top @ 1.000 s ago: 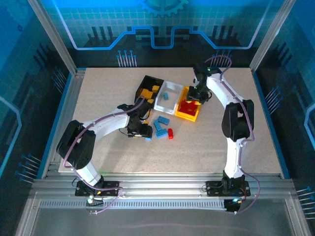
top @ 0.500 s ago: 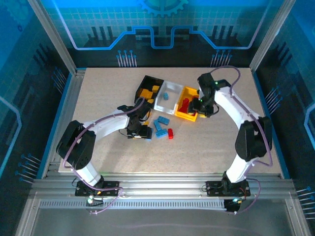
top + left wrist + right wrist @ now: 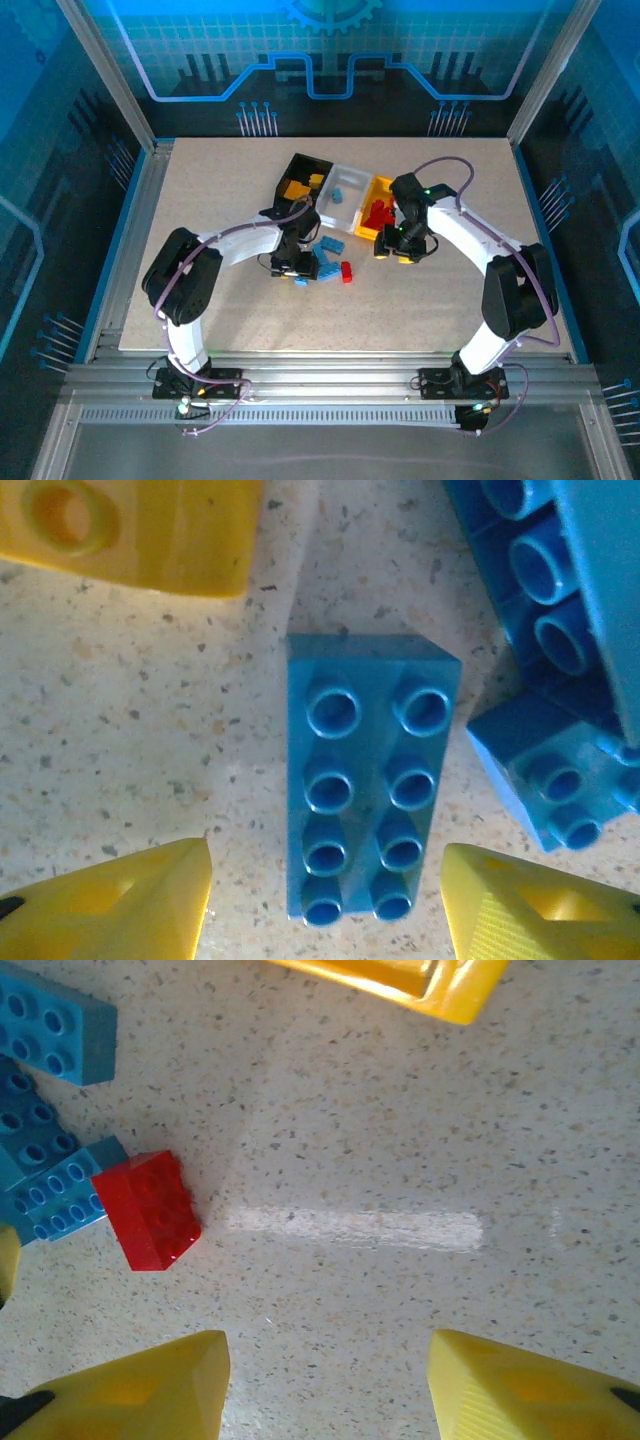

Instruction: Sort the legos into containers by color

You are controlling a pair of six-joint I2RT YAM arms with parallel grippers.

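My left gripper (image 3: 297, 266) (image 3: 325, 905) is open and low over the table. Its yellow fingertips (image 3: 120, 905) straddle the near end of a light blue lego (image 3: 368, 778), with a gap on each side. More blue legos (image 3: 326, 257) (image 3: 560, 610) lie just right of it. A red lego (image 3: 346, 271) (image 3: 148, 1210) rests beside them. My right gripper (image 3: 399, 243) (image 3: 325, 1385) is open over bare table, right of the red lego, holding nothing. Of the containers, the black one (image 3: 297, 167) has yellow legos, the white one (image 3: 350, 212) a blue lego, the yellow one (image 3: 372, 230) red legos.
A yellow piece (image 3: 140, 530) lies just beyond my left fingers. The yellow container's corner (image 3: 420, 980) is at the far edge of the right wrist view. Blue legos (image 3: 50, 1025) lie left of the right gripper. Metal frame rails border the table.
My right gripper has left the yellow container, moving nearer and down toward the table. My left gripper has lowered toward the blue legos.
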